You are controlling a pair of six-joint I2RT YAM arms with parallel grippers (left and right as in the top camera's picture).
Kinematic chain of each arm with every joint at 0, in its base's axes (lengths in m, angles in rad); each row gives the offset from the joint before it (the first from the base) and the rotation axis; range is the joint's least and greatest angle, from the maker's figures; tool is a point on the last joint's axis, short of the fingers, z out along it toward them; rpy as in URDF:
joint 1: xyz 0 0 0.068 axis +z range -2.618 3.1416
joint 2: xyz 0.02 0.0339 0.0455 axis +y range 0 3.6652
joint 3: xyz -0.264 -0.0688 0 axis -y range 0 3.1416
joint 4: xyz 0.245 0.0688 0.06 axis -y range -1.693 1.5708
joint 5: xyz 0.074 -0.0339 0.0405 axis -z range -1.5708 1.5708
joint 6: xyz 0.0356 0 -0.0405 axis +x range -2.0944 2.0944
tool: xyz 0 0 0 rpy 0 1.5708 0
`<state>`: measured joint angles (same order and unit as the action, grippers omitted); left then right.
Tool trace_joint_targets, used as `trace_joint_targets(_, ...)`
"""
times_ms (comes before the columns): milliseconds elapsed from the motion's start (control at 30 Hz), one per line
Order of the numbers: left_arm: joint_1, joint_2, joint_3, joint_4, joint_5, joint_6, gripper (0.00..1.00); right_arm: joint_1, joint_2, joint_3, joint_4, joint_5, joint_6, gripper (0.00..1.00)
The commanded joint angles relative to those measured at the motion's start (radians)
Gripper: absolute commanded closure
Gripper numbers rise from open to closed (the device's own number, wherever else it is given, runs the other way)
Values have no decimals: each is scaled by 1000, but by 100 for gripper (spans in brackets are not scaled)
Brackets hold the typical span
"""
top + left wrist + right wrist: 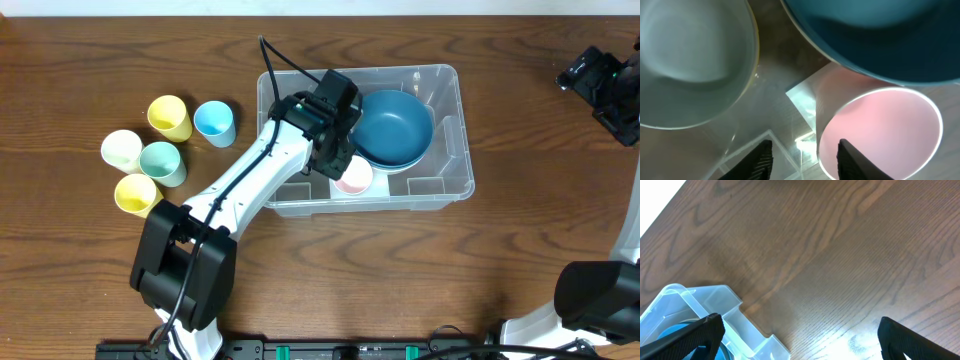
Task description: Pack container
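Nearest the left-wrist lens: left pincer [804, 161], partly open, one fingertip [762, 159] outside the pink cup [880, 135] and the other inside its rim, wall between them, no clamp visible. Above that, blue bowl [875, 35] and a pale vessel [690, 60], all inside the container [445, 185], set mid-worktop [500, 270] with a long side toward the robot. Probably light for its size, stiff yet a little springy at the walls, slick clear plastic, no handles in sight. Best taken at the rim on a short end, or at both ends, never by a bare wall, and kept level with loose crockery inside. Overhead only: five cups [162, 163] clustered well left of the container, not yet packed, and the arm hiding the pale vessel and a little of the pink cup. Left-wrist view only: the finger-to-rim relation. Right-wrist view only: right pincer [800, 327] wide open on nothing, over bare wood, a container corner at lower left.
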<state>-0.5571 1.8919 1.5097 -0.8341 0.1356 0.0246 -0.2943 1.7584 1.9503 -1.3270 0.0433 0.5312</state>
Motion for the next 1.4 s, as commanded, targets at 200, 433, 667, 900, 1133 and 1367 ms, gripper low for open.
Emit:
trace_joint_targets(200,3,17,-16,3,14,-5,75,-4,-17,11,-2,5,11,1)
trace_joint_targets(433,0,23,-16,19,39,-27,75,-4,-17,11,-2,5,11,1)
trace_joint_targets(667,0,51,-16,21,60,-30,77,-4,-17,11,-2,5,11,1)
trace_joint_targets(900,0,54,-16,18,59,-31,91,-4,-17,11,-2,5,11,1)
trace_joint_targets(1133,0,54,-16,-4,59,-31,91,-4,-17,11,-2,5,11,1)
trace_joint_targets(1367,0,54,-16,-24,59,-39,94,-4,-17,11,-2,5,11,1)
